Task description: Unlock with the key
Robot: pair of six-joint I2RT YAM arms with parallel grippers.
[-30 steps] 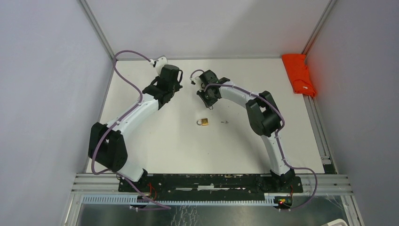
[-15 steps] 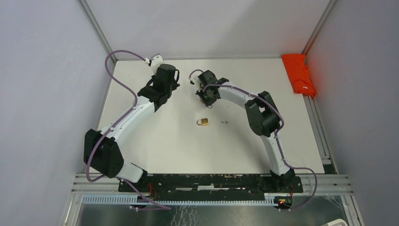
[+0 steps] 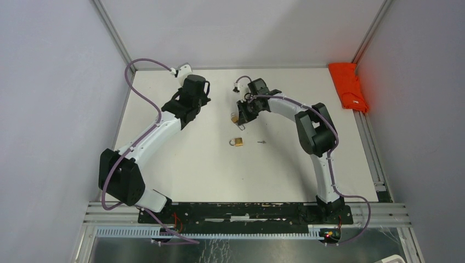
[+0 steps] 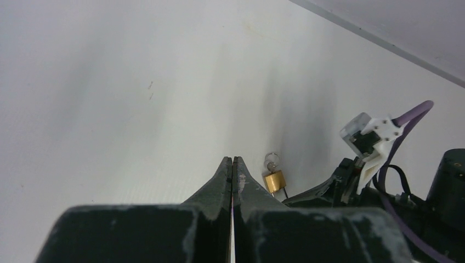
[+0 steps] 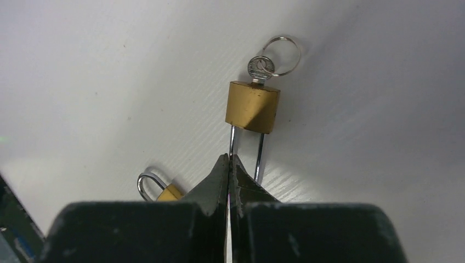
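Two padlocks in view, one with a key inserted, lying under the right gripper.
Left gripper (image 4: 232,161): fingers pressed together with nothing between them, above the table (image 3: 219,175). Just right of it is the long-shackle padlock (image 5: 252,107), with a brass body, the key (image 5: 260,68) seated in its base and a ring (image 5: 282,55) through the key head. Right gripper (image 5: 228,159): closed, on nothing, above the shackle. Its fingers hide the shackle's top, so locked or sprung cannot be told. The second padlock (image 3: 237,142) lies on the table nearer the arm bases, half covered by a finger in the right wrist view. The small dark item (image 3: 261,142) beside it is a loose key. An orange cloth (image 3: 348,85) lies at the far right edge.
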